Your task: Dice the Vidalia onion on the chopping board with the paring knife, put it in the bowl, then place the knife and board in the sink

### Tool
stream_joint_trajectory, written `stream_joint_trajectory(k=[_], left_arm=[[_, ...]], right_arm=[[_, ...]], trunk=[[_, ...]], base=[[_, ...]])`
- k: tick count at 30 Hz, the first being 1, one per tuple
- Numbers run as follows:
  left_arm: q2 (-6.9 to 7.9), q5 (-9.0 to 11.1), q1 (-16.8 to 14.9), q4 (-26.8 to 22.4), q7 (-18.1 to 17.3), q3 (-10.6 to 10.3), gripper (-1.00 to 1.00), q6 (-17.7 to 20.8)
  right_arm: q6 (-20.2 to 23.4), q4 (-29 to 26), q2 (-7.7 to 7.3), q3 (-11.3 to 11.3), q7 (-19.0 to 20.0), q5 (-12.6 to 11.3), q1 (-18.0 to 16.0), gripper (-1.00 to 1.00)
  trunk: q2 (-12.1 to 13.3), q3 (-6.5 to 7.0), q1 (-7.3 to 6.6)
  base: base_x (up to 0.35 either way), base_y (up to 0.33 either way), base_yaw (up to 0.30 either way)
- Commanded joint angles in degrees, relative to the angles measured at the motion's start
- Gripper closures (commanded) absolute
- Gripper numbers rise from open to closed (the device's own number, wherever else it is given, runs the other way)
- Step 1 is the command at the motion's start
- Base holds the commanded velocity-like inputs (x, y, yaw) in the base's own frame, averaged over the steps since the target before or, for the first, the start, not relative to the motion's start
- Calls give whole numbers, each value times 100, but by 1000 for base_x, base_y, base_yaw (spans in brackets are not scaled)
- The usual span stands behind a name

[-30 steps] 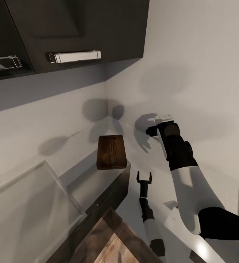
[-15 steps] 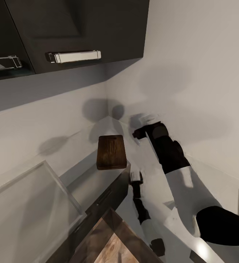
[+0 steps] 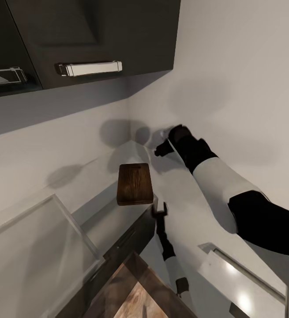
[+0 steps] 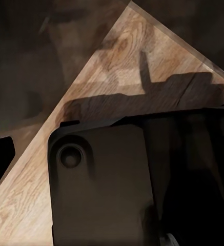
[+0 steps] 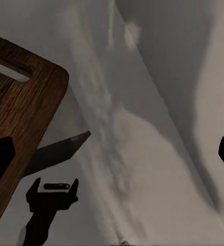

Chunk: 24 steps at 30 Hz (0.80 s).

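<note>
Meeting in a corner, pale walls (image 3: 232,66) back the countertop (image 3: 131,216)

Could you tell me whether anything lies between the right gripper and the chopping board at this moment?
Nothing does: in the head view, bare grey countertop separates the right gripper from the chopping board.

Chopping board (image 5: 17,118) cut off, edgewise

A home kitchen corner, rendered in simulation.

Dark grey wall cabinets (image 3: 95,31) with chrome bar handles (image 3: 89,67) hang above a glossy grey tabletop (image 3: 95,221), where a dark brown wooden chopping board (image 3: 135,183) lies; wood-plank flooring (image 3: 135,296) shows below.
</note>
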Motion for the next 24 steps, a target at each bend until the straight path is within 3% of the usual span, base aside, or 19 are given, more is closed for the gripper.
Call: stream_joint_trajectory(k=[1, 6, 12, 24], left_arm=[[1, 7, 2, -9, -8, -5, -100, -6], [1, 8, 2, -9, -9, -4, -100, -6], [2, 6, 2, -9, -9, -3, -100, -6], [2, 9, 2, -9, -9, -5, -100, -6]], right_arm=[[-1, -21, 0, 19, 104, 67, -16, -100], [16, -51, 0, 82, 177, 86, -30, -100], [61, -60, 0, 355, 195, 157, -34, -100], [64, -64, 0, 396, 196, 165, -33, -100]], trunk=[[-10, -9, 3], [-10, -9, 3], [-10, -16, 3], [-10, -89, 3]], base=[[0, 0, 0], [0, 0, 0], [0, 0, 8], [0, 0, 120]])
